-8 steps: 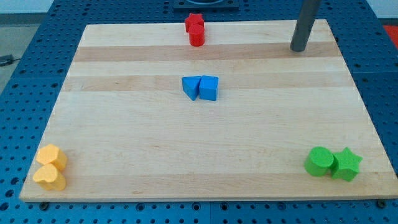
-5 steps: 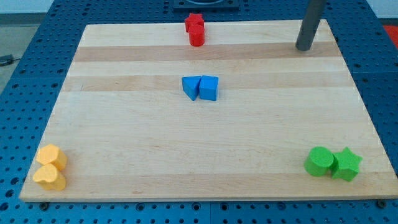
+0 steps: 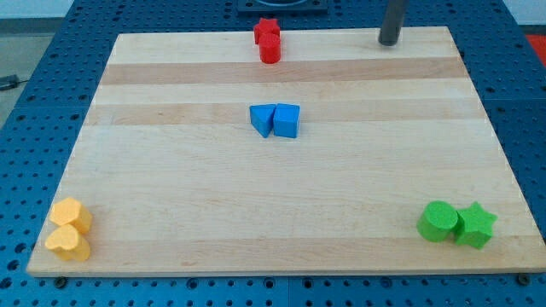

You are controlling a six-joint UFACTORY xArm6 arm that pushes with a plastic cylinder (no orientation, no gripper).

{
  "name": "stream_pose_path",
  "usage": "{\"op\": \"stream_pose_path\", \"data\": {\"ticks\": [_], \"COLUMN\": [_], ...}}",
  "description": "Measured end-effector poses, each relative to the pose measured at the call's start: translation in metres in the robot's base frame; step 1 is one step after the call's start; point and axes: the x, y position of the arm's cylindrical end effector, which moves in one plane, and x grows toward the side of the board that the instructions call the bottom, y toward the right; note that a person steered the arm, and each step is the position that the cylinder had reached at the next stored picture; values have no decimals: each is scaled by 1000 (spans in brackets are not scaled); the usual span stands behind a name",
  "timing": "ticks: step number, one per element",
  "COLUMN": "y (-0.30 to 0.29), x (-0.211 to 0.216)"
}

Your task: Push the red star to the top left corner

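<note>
The red star (image 3: 266,30) sits at the top edge of the wooden board (image 3: 171,170), a little left of centre. A red cylinder (image 3: 270,49) touches it just below. My tip (image 3: 389,42) is at the board's top edge, well to the right of both red blocks and apart from them.
A blue triangle (image 3: 262,120) and a blue cube (image 3: 287,120) touch near the board's centre. A green cylinder (image 3: 437,222) and green star (image 3: 474,226) sit at the bottom right. Two yellow blocks (image 3: 69,228) sit at the bottom left.
My tip has moved up and to the left along the board's top right area, closer to the red blocks. No block has moved.
</note>
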Motion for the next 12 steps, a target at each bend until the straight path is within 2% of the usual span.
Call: {"op": "stream_pose_path", "data": {"ticks": [2,6,10,12], "y": [-52,-166,-187,-219], "x": [-23,-27,-27,-28]}}
